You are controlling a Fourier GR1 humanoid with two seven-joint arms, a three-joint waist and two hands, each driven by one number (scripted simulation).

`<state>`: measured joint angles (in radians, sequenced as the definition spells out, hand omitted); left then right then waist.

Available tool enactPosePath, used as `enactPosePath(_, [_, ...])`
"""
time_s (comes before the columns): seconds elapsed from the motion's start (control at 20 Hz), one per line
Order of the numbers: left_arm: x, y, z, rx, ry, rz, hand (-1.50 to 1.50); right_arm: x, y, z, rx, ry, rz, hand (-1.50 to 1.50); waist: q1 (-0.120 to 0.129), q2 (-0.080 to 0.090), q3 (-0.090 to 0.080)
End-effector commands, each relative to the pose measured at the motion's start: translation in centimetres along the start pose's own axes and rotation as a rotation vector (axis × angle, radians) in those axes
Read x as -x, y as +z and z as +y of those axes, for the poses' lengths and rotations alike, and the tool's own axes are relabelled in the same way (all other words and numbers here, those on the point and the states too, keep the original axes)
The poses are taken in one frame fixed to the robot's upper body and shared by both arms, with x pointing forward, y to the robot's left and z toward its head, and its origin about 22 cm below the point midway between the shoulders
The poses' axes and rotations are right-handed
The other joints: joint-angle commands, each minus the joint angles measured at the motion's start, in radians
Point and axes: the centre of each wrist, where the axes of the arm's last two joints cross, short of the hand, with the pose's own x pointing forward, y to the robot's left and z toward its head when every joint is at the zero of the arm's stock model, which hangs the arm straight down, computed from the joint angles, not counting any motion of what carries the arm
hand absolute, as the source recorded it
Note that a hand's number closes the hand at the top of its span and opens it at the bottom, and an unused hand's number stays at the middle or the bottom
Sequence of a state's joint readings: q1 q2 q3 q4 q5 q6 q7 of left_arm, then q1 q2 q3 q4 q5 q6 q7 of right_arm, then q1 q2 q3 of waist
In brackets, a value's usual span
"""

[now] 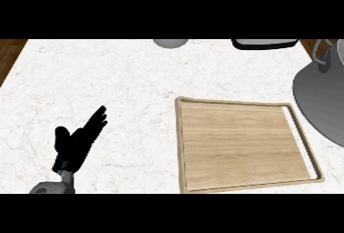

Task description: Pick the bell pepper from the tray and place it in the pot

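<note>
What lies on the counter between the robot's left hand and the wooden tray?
In the head view, nothing: only bare white marble counter separates the open left hand from the wooden tray.

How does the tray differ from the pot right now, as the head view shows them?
The tray is light wood, rectangular and shallow, and lies fully in view; the pot is grey, rounded, and cut off by the right edge. The tray sits nearer the robot; the pot lies farther back to its right. The pot rests on the white counter, the tray is tilted up off it, and no bell pepper shows in either.
</note>
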<state>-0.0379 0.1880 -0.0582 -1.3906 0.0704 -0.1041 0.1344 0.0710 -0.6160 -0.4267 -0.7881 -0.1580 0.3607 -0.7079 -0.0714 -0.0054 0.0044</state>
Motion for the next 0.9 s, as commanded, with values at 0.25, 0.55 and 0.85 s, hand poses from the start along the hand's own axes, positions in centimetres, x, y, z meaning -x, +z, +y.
enactPosePath(0.25, [-0.8,-1.6,-2.5,0.063,-0.026,-0.013,0.0,-2.0,6.2,-10.8,0.19,0.148,-0.045,1.5,0.066,0.009,0.003])
enactPosePath(0.55, [0.2,-1.1,-1.7,0.064,-0.036,-0.013,0.0,-5.5,4.9,-13.8,0.215,0.325,-0.099,1.5,0.07,0.007,-0.001])
enactPosePath(0.85, [-1.5,-1.2,-1.9,0.079,-0.041,-0.02,0.0,-9.2,2.7,-15.6,0.217,0.467,-0.128,1.5,0.07,0.005,-0.004])
